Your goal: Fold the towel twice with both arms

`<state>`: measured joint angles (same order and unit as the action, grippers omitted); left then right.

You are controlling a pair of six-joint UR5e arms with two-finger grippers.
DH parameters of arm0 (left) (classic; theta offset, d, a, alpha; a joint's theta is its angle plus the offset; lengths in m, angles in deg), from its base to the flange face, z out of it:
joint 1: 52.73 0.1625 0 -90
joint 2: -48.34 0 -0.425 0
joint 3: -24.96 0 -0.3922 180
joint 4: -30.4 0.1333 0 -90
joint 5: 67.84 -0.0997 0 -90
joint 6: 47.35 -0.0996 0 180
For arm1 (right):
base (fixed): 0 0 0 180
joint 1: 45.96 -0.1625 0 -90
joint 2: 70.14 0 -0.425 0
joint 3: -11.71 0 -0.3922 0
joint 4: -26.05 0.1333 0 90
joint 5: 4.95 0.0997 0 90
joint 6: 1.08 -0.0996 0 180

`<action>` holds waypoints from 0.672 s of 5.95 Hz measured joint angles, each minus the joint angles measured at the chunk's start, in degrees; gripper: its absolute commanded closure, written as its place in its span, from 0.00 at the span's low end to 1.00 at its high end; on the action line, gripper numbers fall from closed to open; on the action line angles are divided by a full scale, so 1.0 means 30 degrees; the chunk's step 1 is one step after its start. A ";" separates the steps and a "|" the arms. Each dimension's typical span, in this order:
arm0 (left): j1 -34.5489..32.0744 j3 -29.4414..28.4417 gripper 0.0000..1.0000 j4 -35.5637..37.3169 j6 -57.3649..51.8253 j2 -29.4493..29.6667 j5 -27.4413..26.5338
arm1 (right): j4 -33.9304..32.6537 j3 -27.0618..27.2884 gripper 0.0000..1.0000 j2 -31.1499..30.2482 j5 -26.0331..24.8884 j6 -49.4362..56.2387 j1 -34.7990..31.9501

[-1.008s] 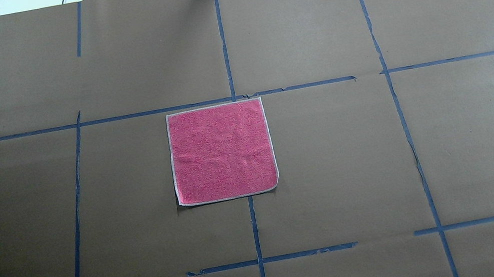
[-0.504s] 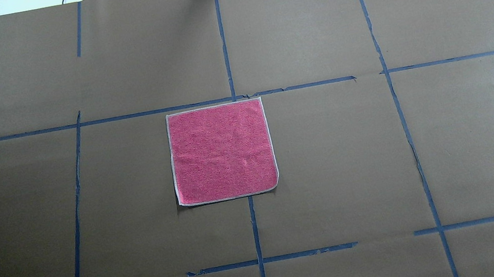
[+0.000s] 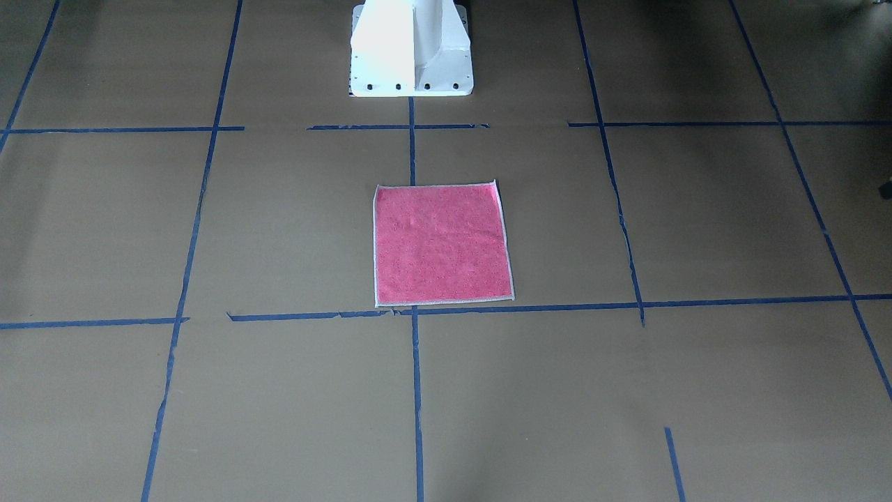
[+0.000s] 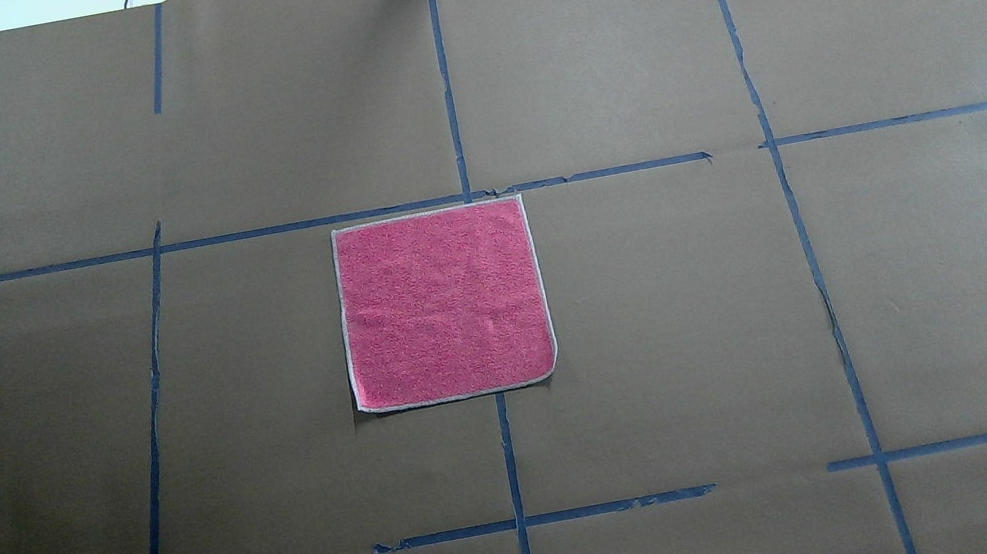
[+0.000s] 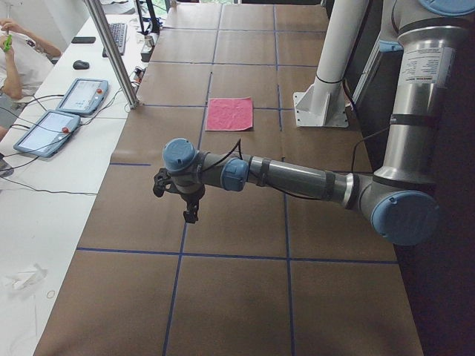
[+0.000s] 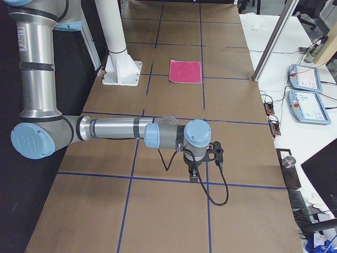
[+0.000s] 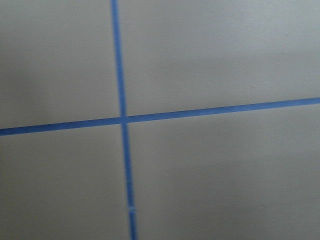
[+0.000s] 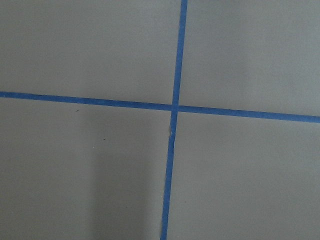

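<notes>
The towel (image 4: 444, 304) lies flat and unfolded, pink-red face up with a whitish border, near the table's middle; it also shows in the front view (image 3: 442, 244), the left side view (image 5: 230, 113) and the right side view (image 6: 186, 71). My left gripper (image 5: 191, 215) hangs over the table's left end, far from the towel. My right gripper (image 6: 194, 176) hangs over the right end, also far from it. Both show only in the side views, so I cannot tell whether they are open or shut. The wrist views show only brown paper and blue tape.
Brown paper with blue tape lines (image 4: 447, 92) covers the table. The white pedestal base (image 3: 411, 49) stands close to the towel. Metal posts (image 5: 111, 52) and tablets (image 6: 305, 95) stand along the operators' side. A person (image 5: 15, 52) sits at the far left.
</notes>
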<state>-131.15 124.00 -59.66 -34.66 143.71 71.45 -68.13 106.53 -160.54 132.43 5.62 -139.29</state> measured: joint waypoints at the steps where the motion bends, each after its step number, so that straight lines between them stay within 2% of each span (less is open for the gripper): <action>1: 0.2020 0.0989 0.00 0.0064 0.3163 0.1013 -0.0791 | 0.0009 0.0094 0.00 0.0081 0.0001 -0.0004 0.0067; 4: 0.8835 0.1579 0.00 0.0111 1.3437 0.5210 -0.5175 | -0.0029 0.0475 0.00 0.0815 0.0634 -0.0067 0.0246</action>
<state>-104.65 128.74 -59.33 5.65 159.34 55.92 -68.22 107.95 -158.10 134.33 5.41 -138.56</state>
